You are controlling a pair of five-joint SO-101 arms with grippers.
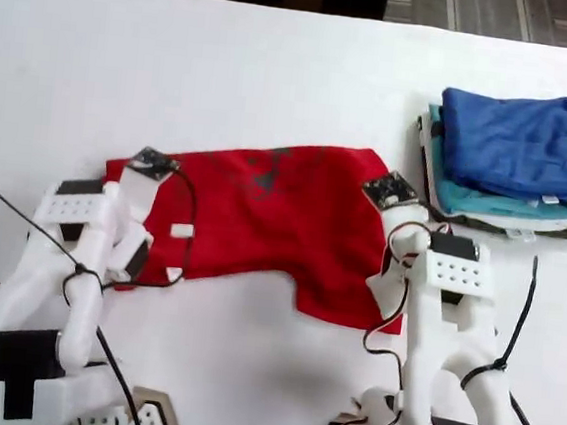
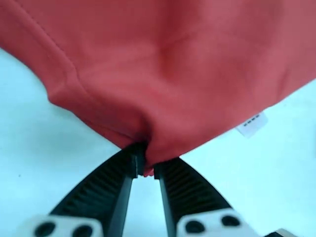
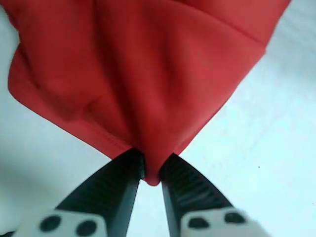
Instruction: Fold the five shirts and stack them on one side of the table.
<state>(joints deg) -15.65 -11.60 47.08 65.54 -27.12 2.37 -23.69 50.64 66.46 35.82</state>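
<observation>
Red shirt lies spread across the middle of the white table, running from left of centre to right of centre in my high view. It has a dark graphic near its upper edge, and its lower right part hangs further down the frame than the rest. My two arms come up from the bottom edge, one over each end of the cloth.

On the left wrist camera, the left gripper is clenched on the shirt's hem. The two black ribbed fingers meet at their tips with a small fold of red fabric pinched between them. A white tag sticks out from the hem just beside that grip. I see the same tag in the high view, next to the arm at the left of the frame.

On the right wrist camera, the right gripper is likewise closed on a pinch of the red cloth. A nub of fabric pokes through between its fingertips, and the shirt bunches into folds away from the grip.

At the upper right of the high view sits a stack of folded shirts, well apart from the left arm and just beside the red shirt's right end. A blue shirt is on top with a teal one under it; I cannot make out the layers below.
</observation>
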